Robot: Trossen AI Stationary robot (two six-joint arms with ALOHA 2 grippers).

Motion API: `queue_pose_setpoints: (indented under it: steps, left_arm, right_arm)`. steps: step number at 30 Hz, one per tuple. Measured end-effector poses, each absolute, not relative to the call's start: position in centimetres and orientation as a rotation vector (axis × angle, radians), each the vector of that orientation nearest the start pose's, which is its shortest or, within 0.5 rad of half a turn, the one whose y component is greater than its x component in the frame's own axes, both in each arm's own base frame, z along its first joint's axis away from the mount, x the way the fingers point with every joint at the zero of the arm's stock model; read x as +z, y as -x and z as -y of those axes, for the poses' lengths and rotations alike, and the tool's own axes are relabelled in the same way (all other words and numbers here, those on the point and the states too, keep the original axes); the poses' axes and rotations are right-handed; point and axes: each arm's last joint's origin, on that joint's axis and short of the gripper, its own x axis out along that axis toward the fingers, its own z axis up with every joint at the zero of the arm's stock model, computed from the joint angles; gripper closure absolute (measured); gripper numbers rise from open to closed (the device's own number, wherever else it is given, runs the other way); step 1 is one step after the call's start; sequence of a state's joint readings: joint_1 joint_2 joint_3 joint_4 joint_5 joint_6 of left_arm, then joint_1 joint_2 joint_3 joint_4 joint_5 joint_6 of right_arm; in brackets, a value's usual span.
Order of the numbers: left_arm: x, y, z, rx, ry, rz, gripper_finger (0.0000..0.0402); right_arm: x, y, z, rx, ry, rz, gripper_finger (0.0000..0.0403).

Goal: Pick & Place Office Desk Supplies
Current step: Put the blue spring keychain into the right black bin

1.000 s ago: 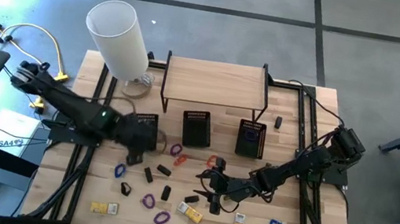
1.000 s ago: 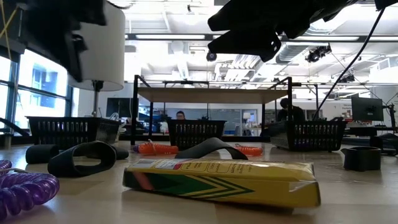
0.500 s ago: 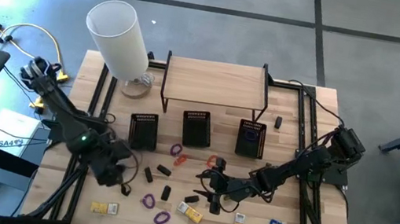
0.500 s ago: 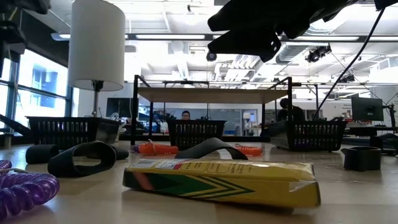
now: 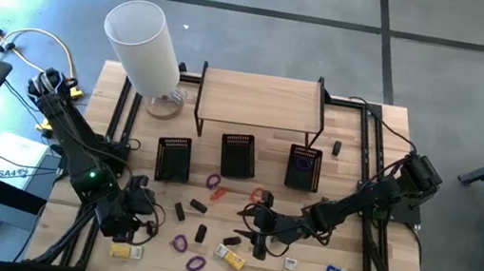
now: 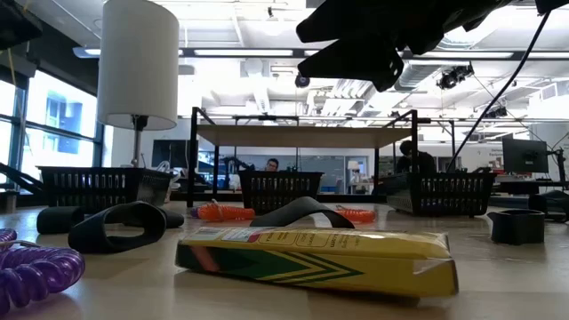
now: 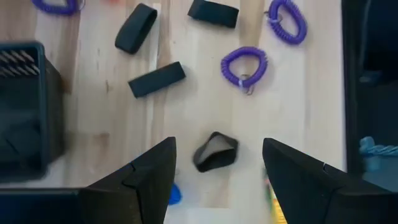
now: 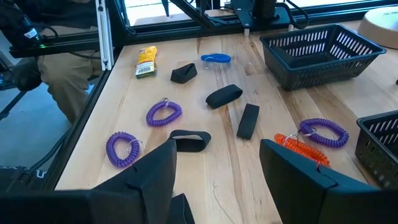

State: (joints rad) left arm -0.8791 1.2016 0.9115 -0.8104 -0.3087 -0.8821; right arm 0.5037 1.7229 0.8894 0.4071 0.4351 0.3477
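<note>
Baskets: right basket (image 5: 303, 168) holds something purple (left basket (image 5: 173, 158) looks bare).

Overhead looks straight down; low camera skims tabletop; wrist cameras share purple coils (image 7: 244, 64)

Both arms are dark, near-black machines built of chunky jointed segments, the left arm (image 5: 76, 154) carrying a small green light on one link and the right arm (image 5: 362, 203) ending at a boxy black base joint. Thin black cables loop loosely around the left gripper (image 5: 125, 224) and the right gripper (image 5: 263, 230), and the housings look matte, with no markings I can make out. Up close, the fingers (image 7: 146, 180) of the left one are broad, flat-faced dark wedges with angular, bevelled edges, and the right one's fingers (image 8: 298, 177) are of the same blocky cut.
</note>
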Motion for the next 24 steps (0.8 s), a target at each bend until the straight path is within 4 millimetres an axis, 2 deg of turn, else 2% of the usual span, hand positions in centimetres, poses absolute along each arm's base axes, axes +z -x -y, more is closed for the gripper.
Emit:
queue_pose_setpoints:
  steps: [5, 11, 17, 24]
  left_arm:
    - [24.1, -15.1, 17.0, -0.069, 0.107, -1.074, 0.0169]
    - [22.2, -15.4, 18.0, -0.024, 0.15, -1.214, 0.017]
    - [20.0, -15.1, 18.7, 0.14, 0.192, -1.332, 0.017]
    - [17.7, -15.2, 19.7, 0.146, 0.061, -1.4, 0.017]
  right_arm:
    - [18.5, -31.7, -16.1, 0.001, -0.142, -0.386, 0.0183]
    - [18.5, -31.7, -16.0, 0.006, -0.115, -0.386, 0.0183]
    - [18.5, -31.7, -16.0, 0.012, -0.088, -0.386, 0.0183]
    - [18.4, -31.7, -16.0, 0.011, -0.094, -0.386, 0.0183]
